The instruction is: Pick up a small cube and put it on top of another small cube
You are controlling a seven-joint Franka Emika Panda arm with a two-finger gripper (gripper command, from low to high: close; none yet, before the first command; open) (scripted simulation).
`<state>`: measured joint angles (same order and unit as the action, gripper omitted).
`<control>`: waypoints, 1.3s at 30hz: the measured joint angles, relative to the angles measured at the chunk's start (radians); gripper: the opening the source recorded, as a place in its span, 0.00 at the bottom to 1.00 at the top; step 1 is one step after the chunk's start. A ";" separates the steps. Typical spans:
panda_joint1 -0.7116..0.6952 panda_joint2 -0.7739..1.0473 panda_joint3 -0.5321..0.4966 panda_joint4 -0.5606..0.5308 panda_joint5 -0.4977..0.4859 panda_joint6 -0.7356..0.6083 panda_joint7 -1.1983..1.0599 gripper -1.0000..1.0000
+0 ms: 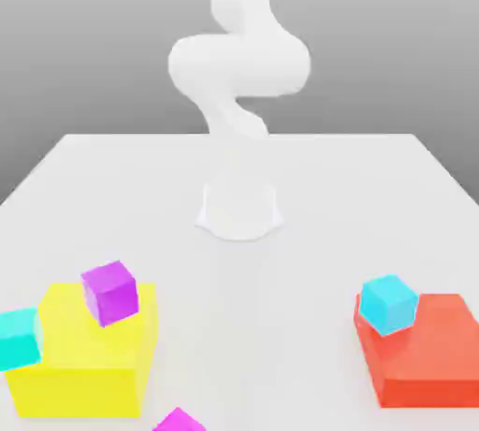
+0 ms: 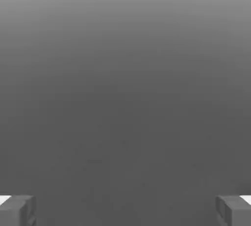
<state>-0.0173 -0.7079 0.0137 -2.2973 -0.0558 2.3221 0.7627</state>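
Observation:
The small magenta-pink cube (image 1: 178, 421) lies on the table at the near edge of the exterior view, cut off by the frame. One small cyan cube (image 1: 388, 303) rests on top of the far left corner of a big red block (image 1: 426, 354). A second cyan cube (image 1: 17, 337) sits beside a big yellow block (image 1: 84, 359) at the exterior view's left edge. My gripper (image 2: 125, 211) is open, its two fingers (image 2: 17, 211) wide apart with nothing between them and only grey background beyond. The white arm (image 1: 239, 60) rises far behind the cubes.
A duller violet-purple small cube (image 1: 110, 292) sits on top of the yellow block. The arm's base (image 1: 239, 209) stands mid-table. The white table (image 1: 253, 326) stretches between the yellow and red blocks.

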 joint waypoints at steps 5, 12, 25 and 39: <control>-0.027 0.191 0.011 0.006 -0.105 0.043 -0.084 0.50; -0.044 0.447 -0.011 0.015 -0.197 0.102 -0.234 0.50; -0.114 0.894 -0.014 0.018 -0.121 0.250 -0.684 0.50; -0.193 1.221 0.054 0.049 -0.033 0.437 -0.923 0.00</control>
<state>-0.2102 0.5132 0.0673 -2.2481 -0.0886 2.7587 -0.1607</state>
